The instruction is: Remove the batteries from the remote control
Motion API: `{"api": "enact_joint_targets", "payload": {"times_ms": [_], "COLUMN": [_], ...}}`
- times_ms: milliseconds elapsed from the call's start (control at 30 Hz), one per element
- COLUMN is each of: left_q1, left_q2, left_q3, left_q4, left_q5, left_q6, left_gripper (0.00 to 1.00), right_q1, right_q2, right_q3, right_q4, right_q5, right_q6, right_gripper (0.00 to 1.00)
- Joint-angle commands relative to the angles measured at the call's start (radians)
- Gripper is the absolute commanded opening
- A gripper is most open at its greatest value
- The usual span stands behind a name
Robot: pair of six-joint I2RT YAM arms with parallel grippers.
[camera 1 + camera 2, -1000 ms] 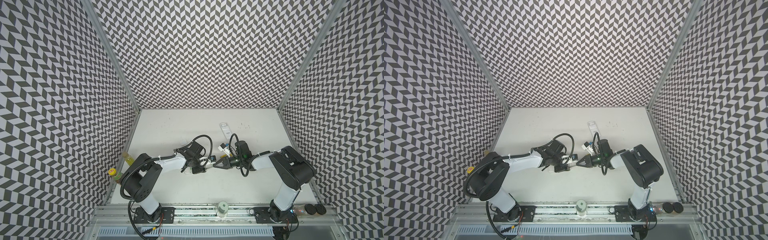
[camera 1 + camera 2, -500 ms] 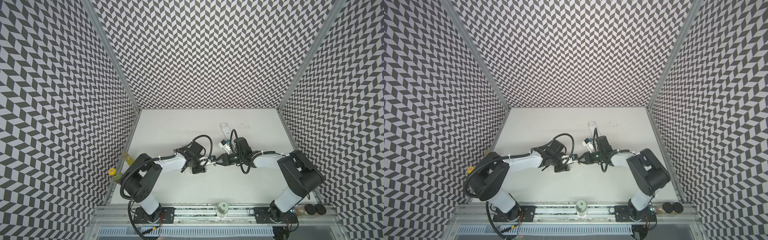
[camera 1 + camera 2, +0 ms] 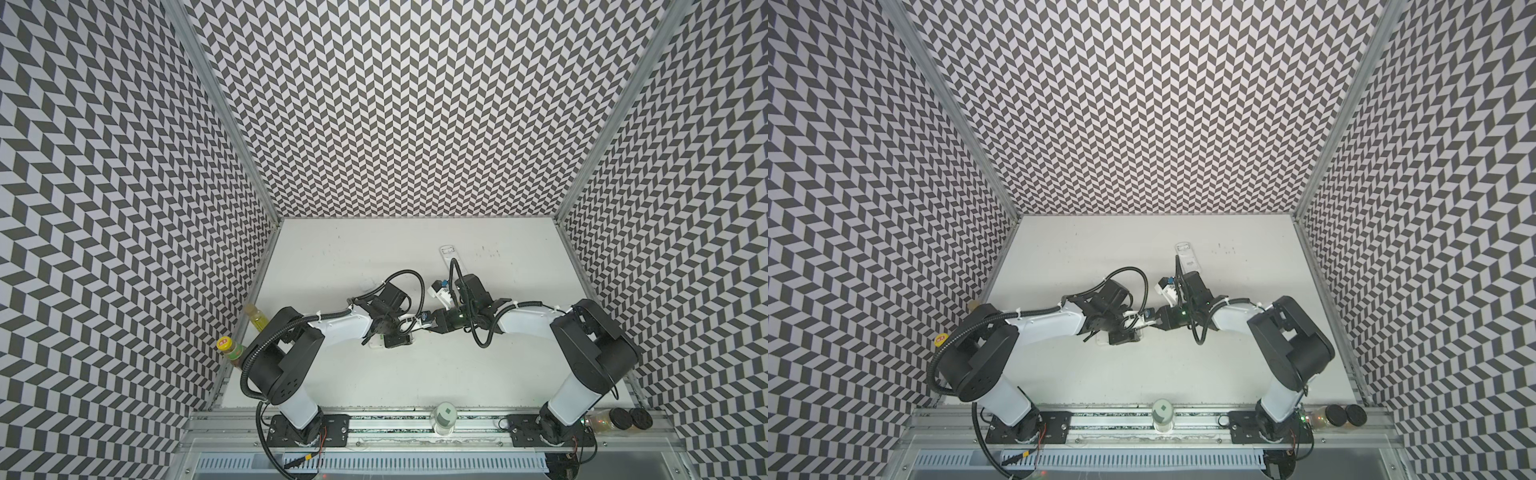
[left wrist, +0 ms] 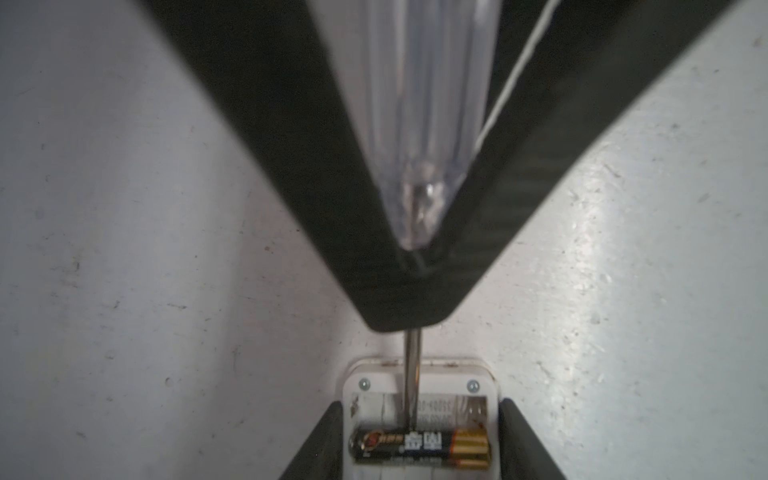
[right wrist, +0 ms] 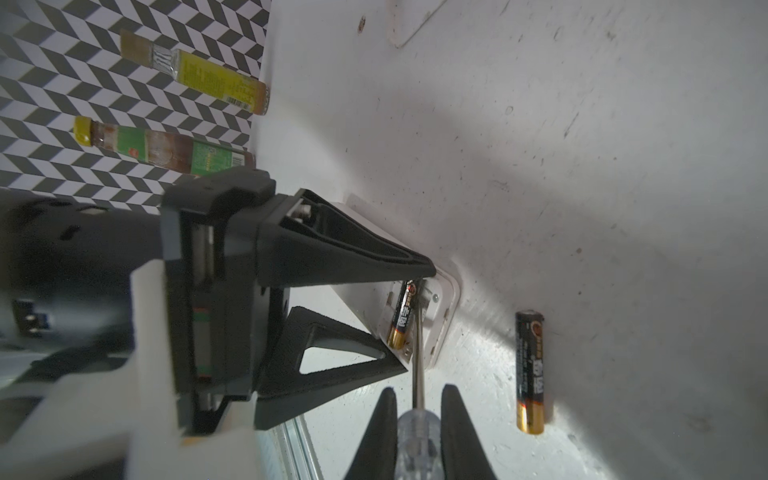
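My left gripper is shut on the white remote control, one finger on each long side, near the table's middle in both top views. The compartment is uncovered, and a black battery with a gold end lies in it. My right gripper is shut on the clear-handled screwdriver. Its metal shaft reaches into the compartment, with the tip against that battery. Another black and gold battery lies loose on the table beside the remote.
A second white remote lies further back. Two bottles stand at the table's left edge. On the front rail are a jar and, at the right, dark-lidded jars. Patterned walls enclose three sides.
My right gripper has moved a little left with the screwdriver, closing on the remote. The left arm and the remote have stayed put.
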Motion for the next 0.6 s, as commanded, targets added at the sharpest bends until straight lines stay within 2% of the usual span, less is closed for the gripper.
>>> {"api": "enact_joint_targets", "payload": {"times_ms": [0, 233, 467, 567], "left_q1": [-0.015, -0.015, -0.015, -0.015], "left_q2": [-0.003, -0.012, -0.012, -0.014], "left_q3": [-0.002, -0.013, -0.009, -0.023], "left_q4": [-0.057, -0.055, -0.054, -0.032], "left_q5": [0.035, 0.033, 0.028, 0.021], "left_q6": [0.01, 0.014, 0.006, 0.003], "left_gripper": [0.38, 0.37, 0.37, 0.45], "right_q1": [0.027, -0.014, -0.03, -0.031], "right_q2": [0.093, 0.147, 0.112, 0.077], "right_q3": [-0.022, -0.09, -0.088, -0.079], "right_q4": [0.087, 0.283, 0.266, 0.232], "right_q5": [-0.155, -0.271, -0.291, -0.301], "right_q6": [0.007, 0.092, 0.055, -0.009], "right_gripper": [0.0, 0.0, 0.0, 0.0]}}
